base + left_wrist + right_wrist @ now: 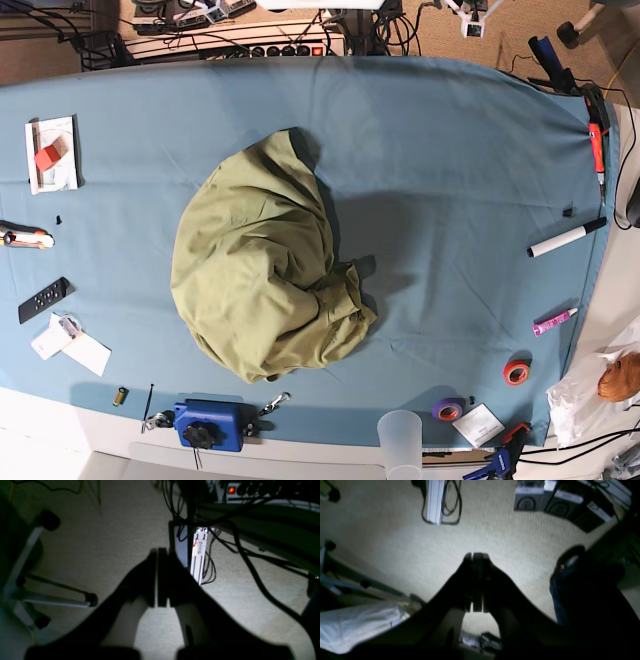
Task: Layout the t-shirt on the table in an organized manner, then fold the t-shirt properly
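2 grippers, the left gripper (pixel 158 552) and right gripper (pixel 477 556), are kept pressed together on nothing and parked over the floor, probably since the t-shirt (pixel 265 265) is left bunched mid-table (pixel 450 150), unspread.

We note the t-shirt (pixel 262 275) as soft matt olive cotton, heavily creased. The worktop (pixel 450 180) wears a smooth matt blue-teal cloth. Under both wrist views we see pale carpet (pixel 120 530), finely ribbed and rough. The cup (pixel 400 440) looks like frosted translucent plastic; the tape roll (pixel 516 373) is glossy red.
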Controlling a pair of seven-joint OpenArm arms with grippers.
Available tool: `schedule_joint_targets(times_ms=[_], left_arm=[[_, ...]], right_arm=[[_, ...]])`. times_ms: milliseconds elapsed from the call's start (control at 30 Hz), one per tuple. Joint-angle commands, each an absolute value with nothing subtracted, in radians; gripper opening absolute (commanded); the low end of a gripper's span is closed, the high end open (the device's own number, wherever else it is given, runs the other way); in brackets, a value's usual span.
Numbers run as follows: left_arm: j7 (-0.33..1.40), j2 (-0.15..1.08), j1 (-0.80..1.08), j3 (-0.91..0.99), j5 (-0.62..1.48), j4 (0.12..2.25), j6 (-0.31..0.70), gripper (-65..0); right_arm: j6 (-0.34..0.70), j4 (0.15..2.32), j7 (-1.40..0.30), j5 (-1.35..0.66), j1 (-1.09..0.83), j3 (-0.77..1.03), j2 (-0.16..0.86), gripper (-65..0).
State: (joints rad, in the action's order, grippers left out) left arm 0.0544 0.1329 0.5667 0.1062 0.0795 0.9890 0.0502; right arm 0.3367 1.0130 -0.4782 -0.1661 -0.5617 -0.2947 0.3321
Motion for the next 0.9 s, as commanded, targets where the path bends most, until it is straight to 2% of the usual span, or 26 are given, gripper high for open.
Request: schedule_joint_targets(times_ms=[0,167,333,500,667,867], left_arm=[[0.046,0.137,0.595,0.107,0.083,1.021,0.053,-65.0],[0.115,0.141,0.670,0.107,0.083,1.134,0.053,-65.0],[0.126,0.173,0.762,0.107,0.082,1.250,0.053,-65.0],[0.218,0.219,0.871,0.108,0.082,1.427,0.039,-65.0],[0.277,0.226,0.967,0.108,0.081,1.625,-0.020,-65.0],[0.449,0.233,1.029,0.108,0.081,1.869,-0.019,-65.0]], right_arm=[[0.334,1.046,-0.484,-0.171,-0.583,-0.292,0.344,-65.0],[0.311,1.181,-0.574,-0.172,-0.649,-0.255,0.344,-65.0],[0.310,1.345,-0.647,-0.176,-0.742,-0.142,0.344,-65.0],[0.311,1.526,-0.738,-0.291,-0.854,0.007,0.344,-65.0],[0.313,1.692,-0.800,-0.364,-0.950,0.125,0.344,-65.0],[0.313,1.880,-0.920,-0.453,-1.011,0.209,0.344,-65.0]])
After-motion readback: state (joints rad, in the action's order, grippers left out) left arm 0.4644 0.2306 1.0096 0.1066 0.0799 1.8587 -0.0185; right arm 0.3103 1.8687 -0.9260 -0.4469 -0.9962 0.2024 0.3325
